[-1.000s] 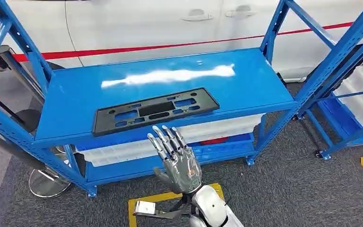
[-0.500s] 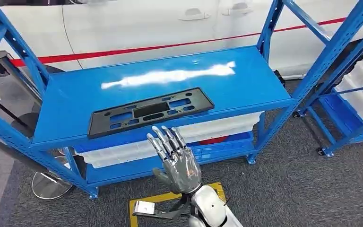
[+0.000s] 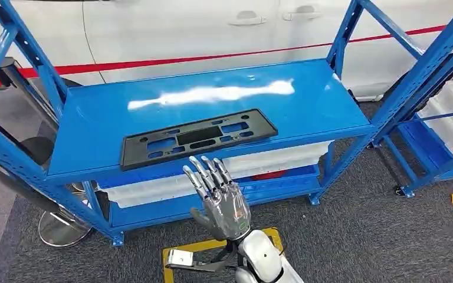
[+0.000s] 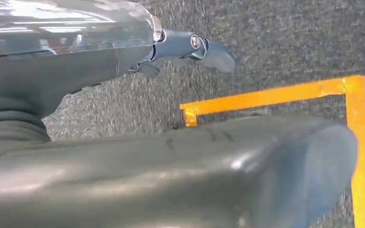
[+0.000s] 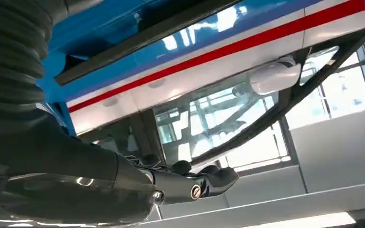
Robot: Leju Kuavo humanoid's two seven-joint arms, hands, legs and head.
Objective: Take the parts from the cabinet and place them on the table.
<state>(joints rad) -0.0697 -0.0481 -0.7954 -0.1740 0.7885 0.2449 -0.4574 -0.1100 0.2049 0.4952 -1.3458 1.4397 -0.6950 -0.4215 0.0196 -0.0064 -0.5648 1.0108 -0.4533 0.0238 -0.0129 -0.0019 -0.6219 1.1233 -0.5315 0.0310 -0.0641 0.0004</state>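
Note:
A flat black plastic part (image 3: 197,138) with several cut-outs lies near the front edge of the blue cabinet shelf (image 3: 307,100). My right hand (image 3: 221,197) is raised in front of the shelf and just below its front edge, fingers spread and pointing up, holding nothing. It stands apart from the part. In the right wrist view the black part (image 5: 147,35) shows from below as a dark strip on the blue shelf, beyond my right hand's fingers (image 5: 209,180). My left hand (image 4: 185,45) hangs over the grey floor with nothing in it.
White bins (image 3: 277,159) sit on the lower shelf. A second blue rack (image 3: 442,135) with a white bin stands at the right. A white car (image 3: 212,29) is behind the cabinet. Yellow tape (image 3: 212,244) marks the carpet, and a round chair base (image 3: 62,227) is at the left.
The whole picture swayed slightly left and back right, so the camera moved. My right hand keeps the same raised, spread pose and the black part stays on the shelf.

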